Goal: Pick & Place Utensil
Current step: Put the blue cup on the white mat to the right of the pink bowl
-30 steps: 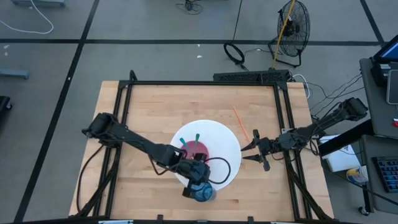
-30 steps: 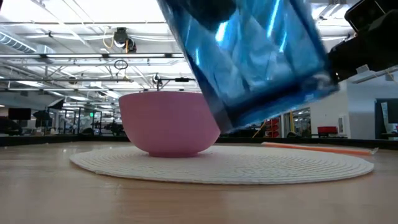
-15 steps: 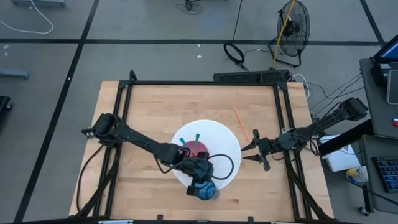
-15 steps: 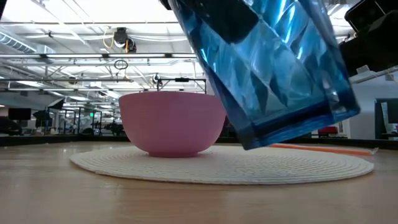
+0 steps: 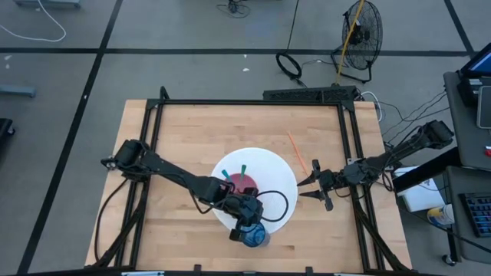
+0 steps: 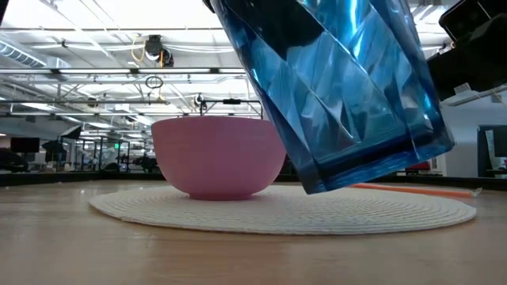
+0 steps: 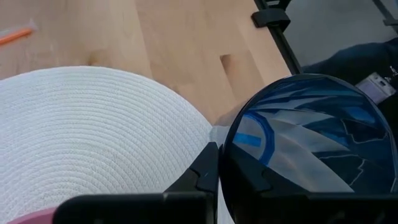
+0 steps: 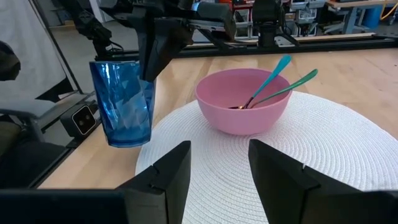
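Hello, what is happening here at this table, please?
The left tool holds a blue cup tilted just above the table, at the edge of the white mat. A pink bowl on the mat contains two utensils. The right tool waits open beside the mat.

My light wooden tabletop [image 5: 192,134] sits in a black metal frame [image 5: 249,102] on grey tiled floor [image 5: 192,31]; a black standing fan [image 5: 360,31] waits beyond.
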You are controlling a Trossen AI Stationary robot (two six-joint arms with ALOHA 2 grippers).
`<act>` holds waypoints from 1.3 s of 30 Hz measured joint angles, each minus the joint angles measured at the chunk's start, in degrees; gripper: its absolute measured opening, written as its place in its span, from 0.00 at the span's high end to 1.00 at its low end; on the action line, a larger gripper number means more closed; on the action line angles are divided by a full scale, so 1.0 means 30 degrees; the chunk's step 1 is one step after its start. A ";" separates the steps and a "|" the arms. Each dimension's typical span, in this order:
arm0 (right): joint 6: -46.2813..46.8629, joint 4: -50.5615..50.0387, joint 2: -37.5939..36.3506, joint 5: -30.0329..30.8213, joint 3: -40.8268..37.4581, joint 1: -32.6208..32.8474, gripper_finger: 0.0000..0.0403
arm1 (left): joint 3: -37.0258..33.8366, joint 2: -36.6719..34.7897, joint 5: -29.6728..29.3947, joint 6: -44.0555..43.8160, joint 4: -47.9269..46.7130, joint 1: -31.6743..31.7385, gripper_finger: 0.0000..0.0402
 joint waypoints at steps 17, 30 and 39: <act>0.0000 -0.0066 0.0000 0.0000 0.0001 0.0000 0.62 | -0.0046 0.0313 0.0321 0.0168 -0.0064 -0.0226 0.95; 0.0000 -0.0066 0.0000 0.0000 0.0007 0.0000 0.62 | -0.0058 0.0313 0.0318 0.0270 -0.0166 -0.0226 0.95; 0.0000 -0.0073 0.0000 0.0000 0.0007 0.0000 0.62 | -0.0058 0.0313 -0.0546 0.0170 -0.0133 -0.0211 0.82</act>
